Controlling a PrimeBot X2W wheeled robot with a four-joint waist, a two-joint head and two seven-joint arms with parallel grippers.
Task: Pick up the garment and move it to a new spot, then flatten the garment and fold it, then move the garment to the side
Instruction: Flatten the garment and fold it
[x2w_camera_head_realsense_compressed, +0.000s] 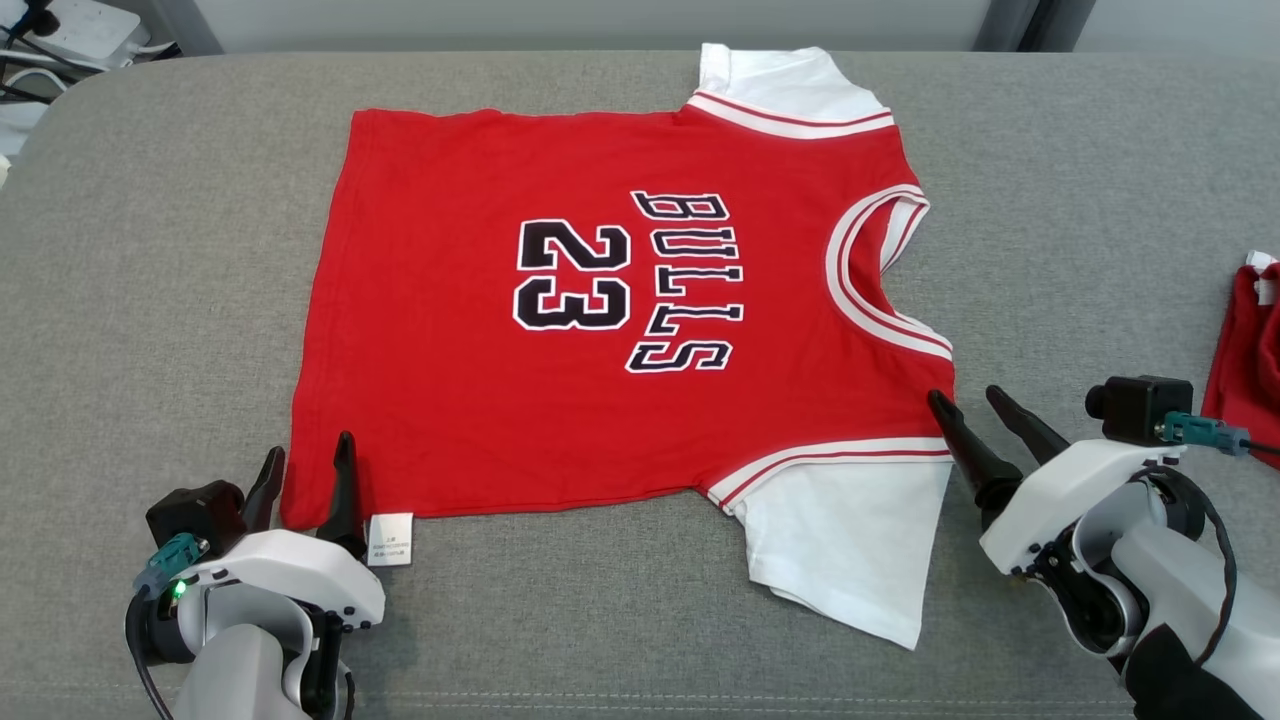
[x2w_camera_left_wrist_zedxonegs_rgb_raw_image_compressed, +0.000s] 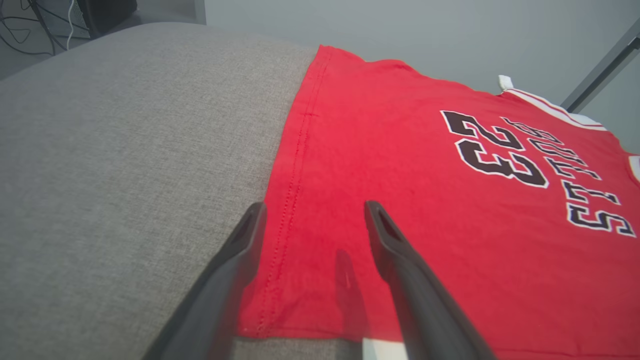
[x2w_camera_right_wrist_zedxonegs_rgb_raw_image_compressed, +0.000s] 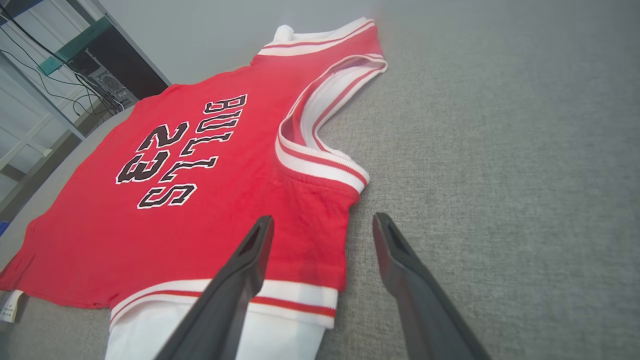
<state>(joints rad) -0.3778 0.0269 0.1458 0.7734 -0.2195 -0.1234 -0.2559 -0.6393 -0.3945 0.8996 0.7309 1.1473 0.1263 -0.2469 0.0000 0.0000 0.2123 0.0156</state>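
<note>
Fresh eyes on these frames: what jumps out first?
The red BULLS 23 jersey, spread flat in the middle of the grey padded surface, collar toward the robot's right. Next, both open grippers at its near corners: the left gripper straddling the hem corner, the right gripper at the near shoulder. Another red cloth peeks in at the right edge.

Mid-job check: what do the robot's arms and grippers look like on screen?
Both match: the left gripper and right gripper each have two long, tapered dark fingers on a white moulded shell over a pale grey forearm. Each wrist carries a small black camera with a teal plug and black cable. A green light glows on the left wrist.
</note>
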